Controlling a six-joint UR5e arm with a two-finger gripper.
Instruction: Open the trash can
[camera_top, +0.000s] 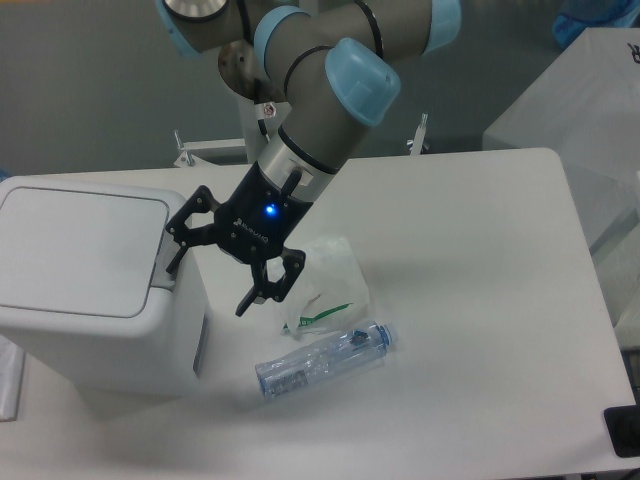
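The trash can (95, 285) stands at the nine o'clock edge of the table (480, 330), a white boxy bin with rounded corners, its flat lid down and closed. A grey strip runs along the lid's three o'clock edge. Because the lid is shut, what the bin holds cannot be seen.

The gripper (213, 270) hangs just off that three o'clock edge of the bin, its two black fingers spread apart and clamped on nothing. One fingertip (174, 262) lies at or just beside the grey strip at the lid's corner; whether it actually touches cannot be told. The other fingertip (246, 303) points down toward the table at about five o'clock from the first. A blue light glows on the gripper's body.

At four o'clock from the gripper lies a crumpled clear plastic bag (325, 285) with green print, flat on the table. Just below it, toward six o'clock, a clear plastic bottle (325, 360) lies on its side, cap end pointing toward three o'clock, touching or nearly touching the bag.
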